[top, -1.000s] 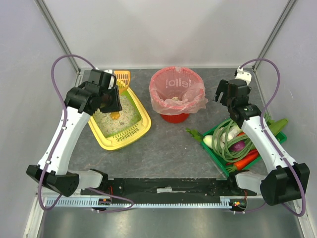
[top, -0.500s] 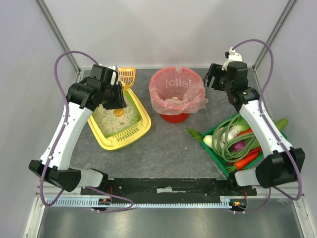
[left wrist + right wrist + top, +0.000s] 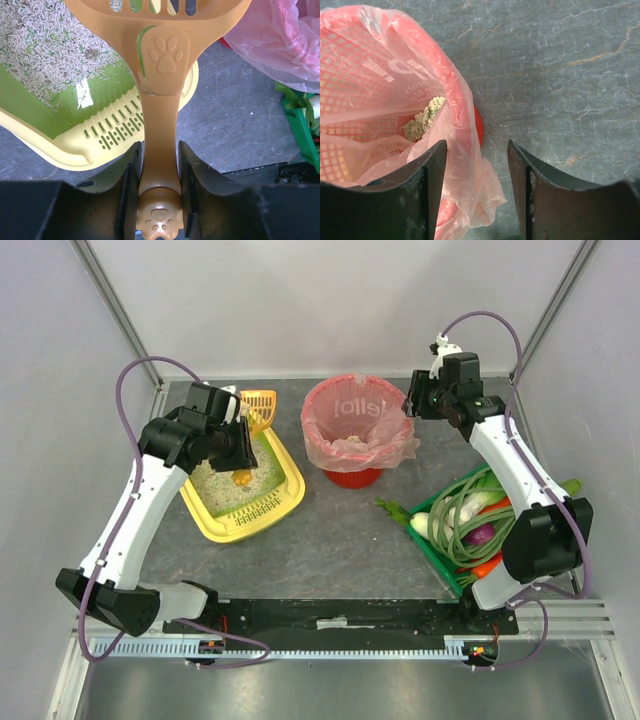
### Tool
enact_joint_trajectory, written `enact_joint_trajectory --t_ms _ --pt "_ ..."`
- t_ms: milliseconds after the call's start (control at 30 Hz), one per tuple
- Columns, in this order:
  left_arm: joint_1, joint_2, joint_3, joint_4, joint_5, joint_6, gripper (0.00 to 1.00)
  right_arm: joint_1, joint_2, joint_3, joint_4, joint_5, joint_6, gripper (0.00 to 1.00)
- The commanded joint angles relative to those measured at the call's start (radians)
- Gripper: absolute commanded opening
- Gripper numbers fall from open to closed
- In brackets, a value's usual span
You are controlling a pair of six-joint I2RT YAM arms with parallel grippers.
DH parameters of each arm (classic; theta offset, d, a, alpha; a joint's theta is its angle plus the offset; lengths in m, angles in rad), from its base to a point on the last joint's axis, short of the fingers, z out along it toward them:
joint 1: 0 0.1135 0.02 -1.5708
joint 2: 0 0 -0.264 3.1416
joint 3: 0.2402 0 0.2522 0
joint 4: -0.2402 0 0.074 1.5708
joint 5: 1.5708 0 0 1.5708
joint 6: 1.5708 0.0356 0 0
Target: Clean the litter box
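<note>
The yellow litter box (image 3: 240,512) with green inner walls and pale litter (image 3: 45,45) sits at the left. My left gripper (image 3: 236,436) hangs over its far right side, shut on the handle of an orange slotted scoop (image 3: 160,100); the scoop's head (image 3: 258,403) points to the back. The orange end of the handle shows above the litter. My right gripper (image 3: 476,145) straddles the right rim of the red bin (image 3: 352,477). One finger is inside, the other outside, closing on a fold of the pink bag (image 3: 465,170). Litter clumps (image 3: 422,121) lie in the bag.
A green tray (image 3: 438,558) of vegetables stands at the right, under my right arm; its corner (image 3: 299,131) shows in the left wrist view. White walls and metal posts close the back and sides. Grey tabletop (image 3: 330,540) lies between the litter box and the tray.
My right arm swung from above the vegetable tray to the bin's right rim, and its jaws are closing there. The left arm shifted slightly right, still holding the scoop.
</note>
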Motion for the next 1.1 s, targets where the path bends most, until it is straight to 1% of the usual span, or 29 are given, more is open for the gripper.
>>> enact_joint_trajectory --t_ms 0,67,100,167,200,300,533,633,833,967,1033,1067 --pt "-0.003 -0.025 -0.014 0.059 0.022 -0.018 0.02 0.002 0.029 0.053 -0.053 -0.048 -0.036 0.55" --pt "-0.003 -0.027 -0.020 0.062 0.021 -0.018 0.02 0.007 0.038 0.061 -0.064 -0.054 -0.039 0.52" --pt "-0.003 -0.028 -0.023 0.063 0.021 -0.018 0.02 0.010 0.040 0.062 -0.068 -0.056 -0.041 0.46" --pt "-0.003 -0.036 -0.029 0.076 0.022 -0.022 0.02 0.017 0.042 0.070 -0.080 -0.057 -0.044 0.41" --pt "-0.003 -0.036 -0.034 0.079 0.028 -0.022 0.02 0.019 0.043 0.073 -0.084 -0.068 -0.044 0.36" --pt "-0.003 -0.037 -0.052 0.085 0.045 -0.023 0.02 0.033 0.048 0.075 -0.099 -0.086 -0.050 0.28" --pt "-0.003 -0.056 -0.078 0.092 0.050 -0.025 0.02 0.085 0.051 0.079 -0.134 -0.100 -0.062 0.17" --pt "-0.003 -0.056 -0.075 0.092 0.048 -0.023 0.02 0.100 0.064 0.084 -0.149 -0.106 -0.054 0.16" --pt "-0.003 -0.059 -0.051 0.099 0.034 0.001 0.02 0.131 0.084 0.098 -0.150 -0.105 -0.047 0.17" --pt "-0.041 -0.027 -0.005 0.076 -0.007 0.044 0.02 0.151 0.095 0.104 -0.150 -0.096 -0.044 0.18" --pt "-0.062 -0.007 0.034 0.059 -0.056 0.064 0.02 0.155 0.091 0.104 -0.148 -0.067 -0.041 0.24" --pt "-0.082 0.008 0.047 0.048 -0.071 0.073 0.02 0.155 0.086 0.102 -0.148 -0.053 -0.027 0.25"
